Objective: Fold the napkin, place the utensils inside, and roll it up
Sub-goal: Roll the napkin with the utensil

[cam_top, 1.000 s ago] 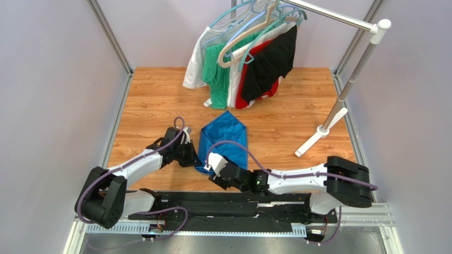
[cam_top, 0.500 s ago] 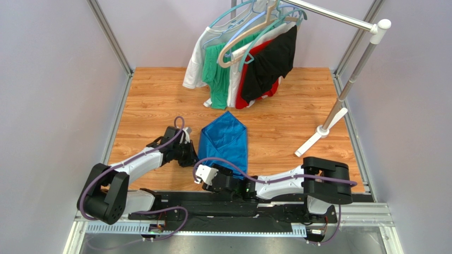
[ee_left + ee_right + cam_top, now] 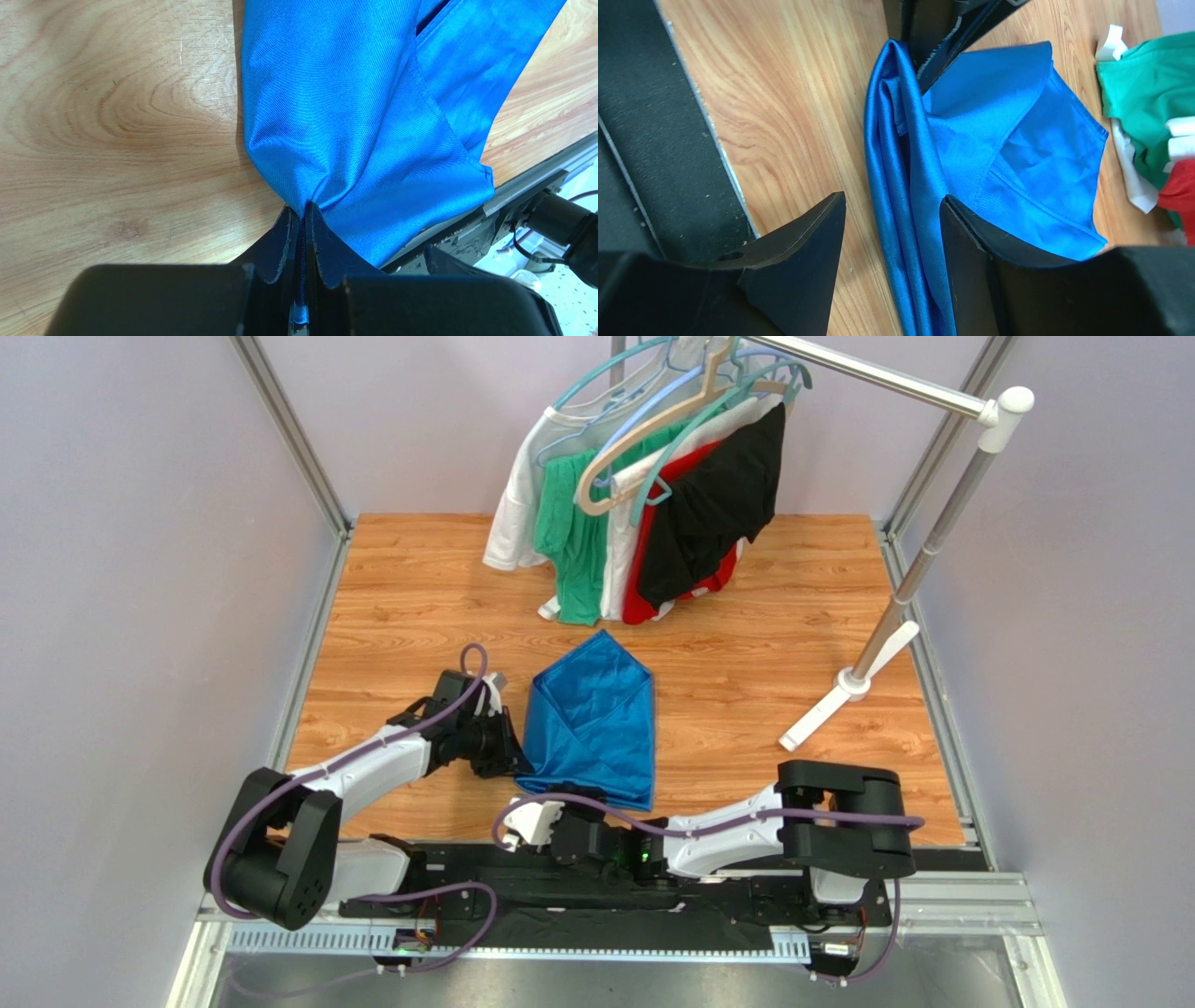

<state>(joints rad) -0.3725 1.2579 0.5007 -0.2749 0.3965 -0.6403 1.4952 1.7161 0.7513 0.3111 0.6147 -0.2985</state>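
The royal-blue napkin point(image 3: 596, 717) lies folded on the wooden table, pointed at its far end. My left gripper point(image 3: 512, 756) is at its left edge, shut on a bunched pinch of the cloth point(image 3: 303, 210), and the napkin point(image 3: 351, 105) fans away from the jaws. My right gripper point(image 3: 522, 822) hangs low by the table's front edge, just near of the napkin's near left corner. It is open, and the napkin's folded edge point(image 3: 906, 175) runs between its fingers point(image 3: 808, 245) without being clamped. No utensils are in view.
Green, white, red and black garments point(image 3: 645, 490) hang on a rack at the back. The rack's pole point(image 3: 919, 560) and foot point(image 3: 839, 700) stand at the right. A black rail point(image 3: 631, 875) runs along the near edge. Grey walls close in both sides.
My right arm has shifted slightly by the napkin's near left corner, staying open. The left gripper has held still on the cloth.
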